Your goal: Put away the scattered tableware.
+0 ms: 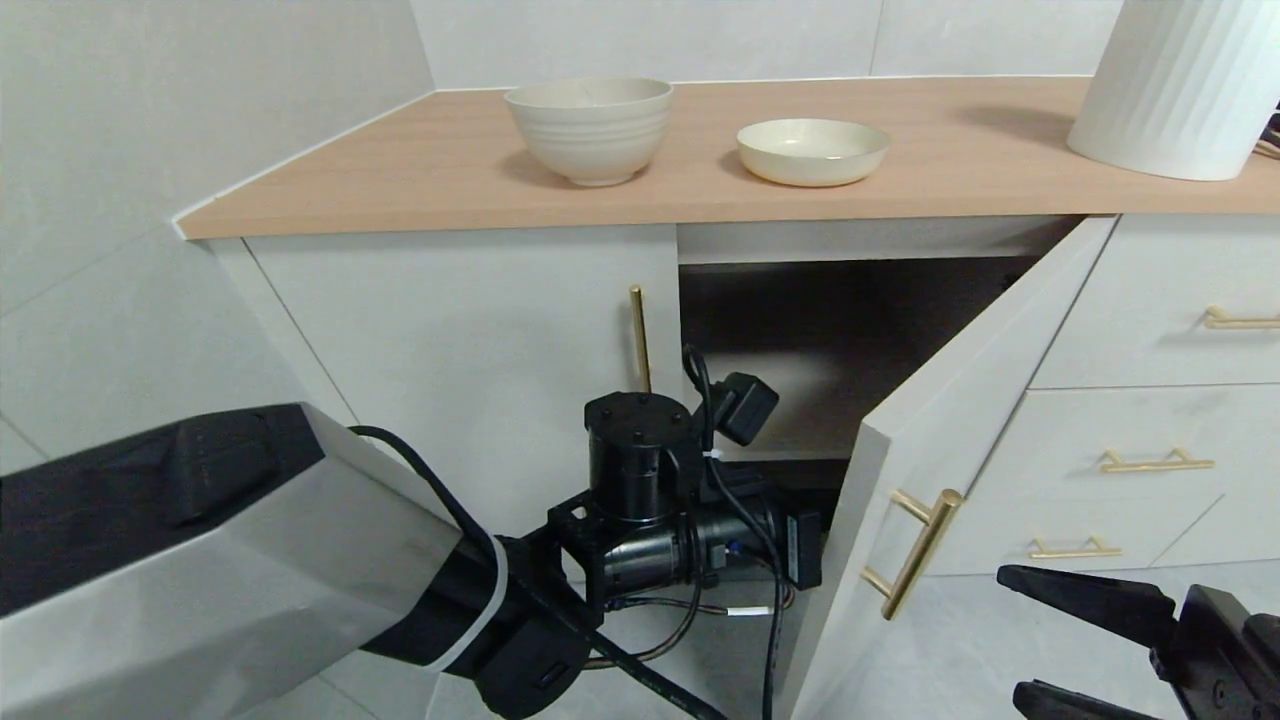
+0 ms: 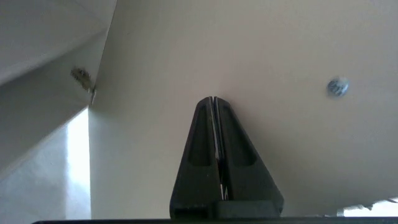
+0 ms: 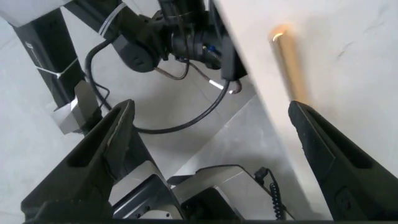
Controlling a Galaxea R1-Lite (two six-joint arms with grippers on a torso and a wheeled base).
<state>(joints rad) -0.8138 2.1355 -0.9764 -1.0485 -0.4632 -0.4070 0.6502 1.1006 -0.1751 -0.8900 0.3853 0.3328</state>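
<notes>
— Left arm?
— Low, stretched behind the open cabinet door; left hand closed, holding nothing, tips close to the door's inner face.
— Right hand?
— Near right, spread wide, empty, beside the door handle.
— Tableware?
— Bowl and shallow dish, far, on bench.

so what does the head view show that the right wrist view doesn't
Head view, not the right wrist: the ribbed bowl, the shallow bowl and a white vase on the counter, plus the cupboard inside. Right wrist, not the head: a coiled black cable. Both: the open door, its gold handle, the left arm and the open right hand.
</notes>
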